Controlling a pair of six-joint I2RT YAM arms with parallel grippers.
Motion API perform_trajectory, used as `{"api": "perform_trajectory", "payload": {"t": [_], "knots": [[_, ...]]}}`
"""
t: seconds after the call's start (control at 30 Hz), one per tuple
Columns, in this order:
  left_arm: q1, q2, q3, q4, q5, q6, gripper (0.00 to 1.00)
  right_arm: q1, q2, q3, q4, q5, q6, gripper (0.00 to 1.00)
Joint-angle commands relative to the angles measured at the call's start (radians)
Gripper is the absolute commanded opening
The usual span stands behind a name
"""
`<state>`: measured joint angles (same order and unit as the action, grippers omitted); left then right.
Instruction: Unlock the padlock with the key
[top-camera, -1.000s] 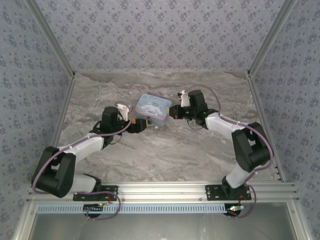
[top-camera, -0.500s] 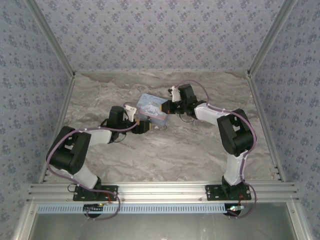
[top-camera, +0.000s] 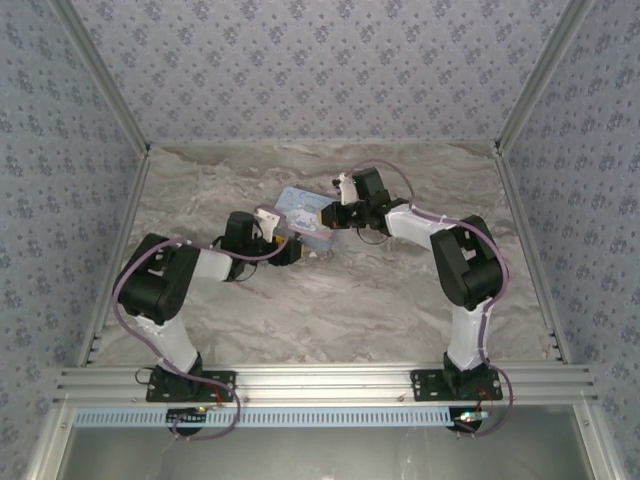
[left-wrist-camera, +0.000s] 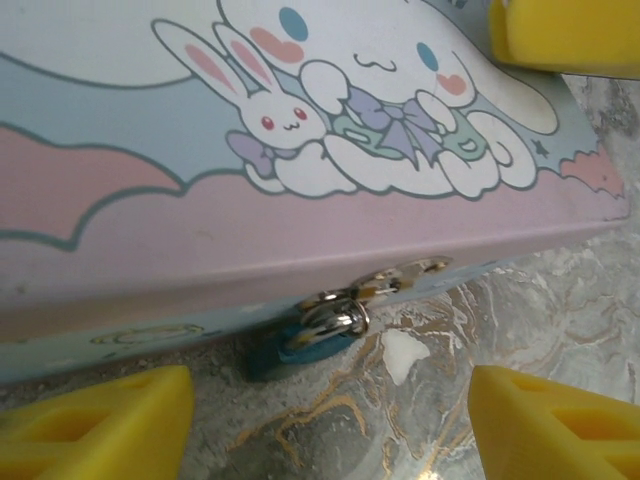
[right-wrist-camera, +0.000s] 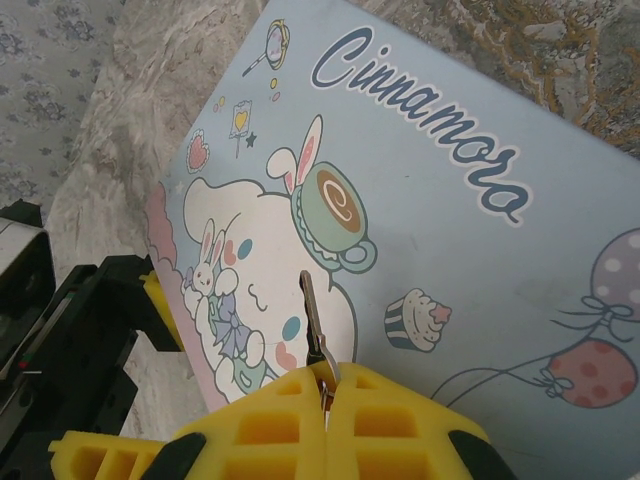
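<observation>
While the right hand (right-wrist-camera: 327, 392) is clenched on the key (right-wrist-camera: 314, 325), the thin dark sliver sticks out from between its yellow fingertips over the cartoon-printed lid of the tin (right-wrist-camera: 450, 250). Its tip may be touching the lid, but the angle is too poor to be sure. The padlock (left-wrist-camera: 300, 345) hangs by its small metal shackle (left-wrist-camera: 336, 318) from the hasp (left-wrist-camera: 402, 272) on the tin's front wall, with its teal body down against the marbled table (left-wrist-camera: 450, 400). The left hand (left-wrist-camera: 330, 392) is released, its two yellow fingers (left-wrist-camera: 100, 420) spread wide to either side of the padlock and apart from it. From above, the tin lies between both hands, near the middle of the table.
</observation>
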<state>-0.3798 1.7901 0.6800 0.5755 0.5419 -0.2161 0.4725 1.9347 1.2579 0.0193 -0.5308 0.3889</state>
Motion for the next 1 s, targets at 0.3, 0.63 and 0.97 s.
{"api": "perform_trajectory", "payload": {"t": [0.3, 0.63, 0.97], "knots": [[-0.016, 0.079, 0.033, 0.093, -0.039, 0.047, 0.66, 0.015, 0.026, 0.009, -0.109, 0.045, -0.039, 0.00], [-0.068, 0.121, 0.043, 0.096, -0.111, 0.051, 0.59, 0.021, 0.021, 0.013, -0.110, 0.045, -0.039, 0.00], [-0.101, 0.146, 0.066, 0.079, -0.181, 0.030, 0.49, 0.023, 0.022, 0.004, -0.100, 0.037, -0.038, 0.00]]}}
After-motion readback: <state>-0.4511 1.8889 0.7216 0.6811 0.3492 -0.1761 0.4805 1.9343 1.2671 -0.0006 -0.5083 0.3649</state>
